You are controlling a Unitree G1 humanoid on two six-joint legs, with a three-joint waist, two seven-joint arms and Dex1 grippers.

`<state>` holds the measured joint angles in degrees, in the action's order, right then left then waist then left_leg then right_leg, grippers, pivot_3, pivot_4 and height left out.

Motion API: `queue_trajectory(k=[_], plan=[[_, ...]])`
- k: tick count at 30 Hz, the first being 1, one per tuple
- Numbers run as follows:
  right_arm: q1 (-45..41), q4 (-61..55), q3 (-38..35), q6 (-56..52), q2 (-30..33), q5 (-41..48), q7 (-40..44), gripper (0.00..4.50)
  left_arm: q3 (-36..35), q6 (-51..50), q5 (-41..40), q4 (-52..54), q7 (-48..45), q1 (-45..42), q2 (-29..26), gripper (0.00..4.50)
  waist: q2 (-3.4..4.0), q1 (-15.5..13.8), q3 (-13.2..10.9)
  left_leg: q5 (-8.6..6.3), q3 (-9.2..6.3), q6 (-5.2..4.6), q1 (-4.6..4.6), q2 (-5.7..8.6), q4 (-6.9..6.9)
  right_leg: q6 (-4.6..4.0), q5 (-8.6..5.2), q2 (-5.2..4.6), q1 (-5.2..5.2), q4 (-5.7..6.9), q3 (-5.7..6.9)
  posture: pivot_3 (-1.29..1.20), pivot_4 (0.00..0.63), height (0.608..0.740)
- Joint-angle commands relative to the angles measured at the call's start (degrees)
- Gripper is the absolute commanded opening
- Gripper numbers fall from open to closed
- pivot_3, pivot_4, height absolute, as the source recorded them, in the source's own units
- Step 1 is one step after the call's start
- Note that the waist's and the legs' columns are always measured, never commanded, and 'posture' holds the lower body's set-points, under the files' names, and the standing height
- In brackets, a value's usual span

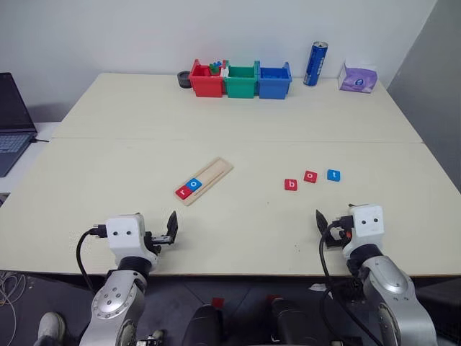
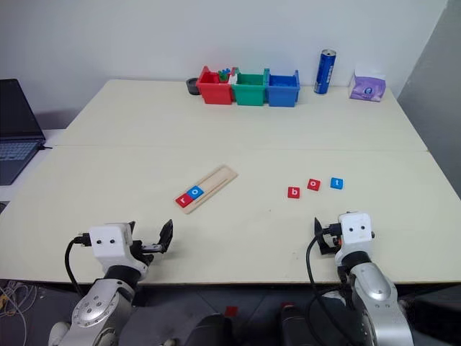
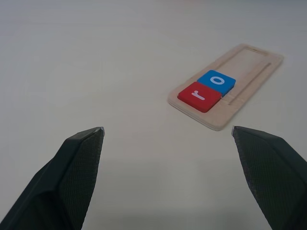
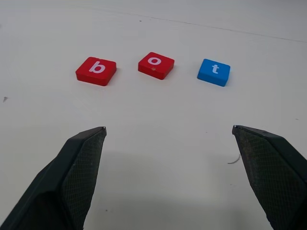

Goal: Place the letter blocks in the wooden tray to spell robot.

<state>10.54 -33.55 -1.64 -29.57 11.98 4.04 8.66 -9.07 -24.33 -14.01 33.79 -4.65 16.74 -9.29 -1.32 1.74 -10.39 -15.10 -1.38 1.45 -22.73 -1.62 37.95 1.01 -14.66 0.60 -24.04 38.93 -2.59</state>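
The wooden tray (image 1: 213, 175) lies slanted at the table's middle. A red r block (image 1: 183, 192) and a blue o block (image 1: 194, 184) sit side by side at its near end; the rest of its groove is bare. To the right, a red b block (image 4: 96, 70), a red o block (image 4: 156, 65) and a blue t block (image 4: 214, 72) lie in a row on the table. My left gripper (image 3: 168, 130) is open near the front edge, pointing at the tray from a short way off. My right gripper (image 4: 169, 128) is open too, a little short of the three loose blocks.
Red (image 1: 207, 81), green (image 1: 240, 82) and blue (image 1: 274, 81) plastic bins stand at the back edge, with a blue can (image 1: 315, 64) and a purple tissue pack (image 1: 358, 77) to their right. A laptop (image 1: 11, 119) sits off the table's left side.
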Motion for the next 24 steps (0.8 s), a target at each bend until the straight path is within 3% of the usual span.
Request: queue_trajectory(k=[1, 18, 24], plan=[[-1.2, -1.2, -0.4, 1.3, -0.3, -0.2, -0.5, 4.48, 0.2, 1.4, 0.4, 1.7, -0.1, -0.8, 0.0, 4.50, 0.00, 0.0, 0.0, 0.00, 0.00, 0.00, -0.01, 0.00, 0.00, 0.00, 0.00, 0.00, 0.00, -0.01, 0.00, 0.00, 0.150, 0.740], [-2.4, -1.4, 0.2, 1.3, -0.6, -1.0, -1.6, 4.48, -1.0, 2.2, 0.3, -0.2, -0.1, -3.5, 0.2, 4.50, 0.00, 0.0, 0.0, 0.00, -0.01, 0.00, 0.00, 0.01, 0.00, 0.00, 0.00, 0.01, 0.00, -0.01, 0.01, 0.00, 0.150, 0.740], [-7.7, -1.0, -0.1, 0.5, 3.3, 2.6, 5.0, 4.48, -2.2, 0.6, -2.6, -2.4, -4.1, -8.0, -2.8, 4.50, 0.00, 0.0, 0.0, 0.00, -0.01, 0.00, 0.01, 0.03, 0.00, 0.00, 0.00, 0.02, 0.01, 0.00, 0.04, 0.00, 0.150, 0.740]])
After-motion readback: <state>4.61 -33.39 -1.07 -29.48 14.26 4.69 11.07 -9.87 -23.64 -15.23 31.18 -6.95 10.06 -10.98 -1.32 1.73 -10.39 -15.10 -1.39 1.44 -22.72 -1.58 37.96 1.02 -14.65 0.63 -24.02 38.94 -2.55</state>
